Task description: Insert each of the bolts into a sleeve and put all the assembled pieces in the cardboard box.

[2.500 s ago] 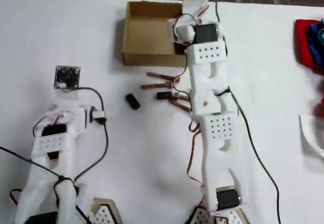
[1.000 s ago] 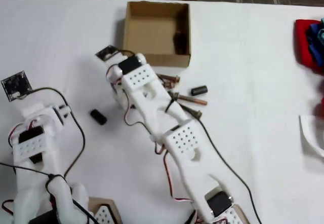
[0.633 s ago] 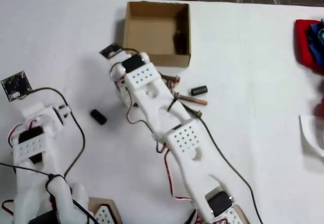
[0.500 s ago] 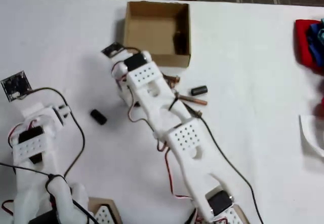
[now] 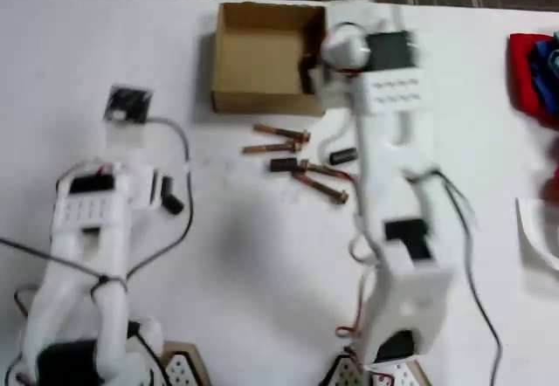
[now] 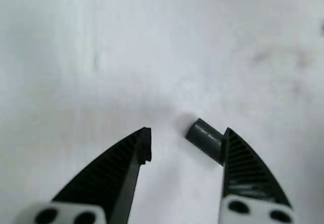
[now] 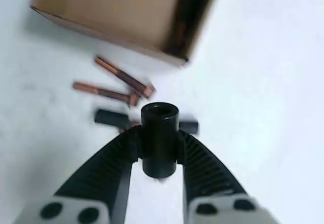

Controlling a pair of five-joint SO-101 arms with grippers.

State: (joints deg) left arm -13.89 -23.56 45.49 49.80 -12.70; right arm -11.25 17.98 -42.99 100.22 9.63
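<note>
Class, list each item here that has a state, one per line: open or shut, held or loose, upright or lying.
left gripper: open
table sleeve: lying loose, ungripped
right gripper: shut on held sleeve
held sleeve: upright
cardboard box: open
bolts: lying loose, unsleeved

Checked all three views: no text, label, brand, number or sign can be read. The cardboard box (image 5: 258, 102) shows plain brown walls, and the white surface (image 5: 262, 255) shows no markings.
</note>
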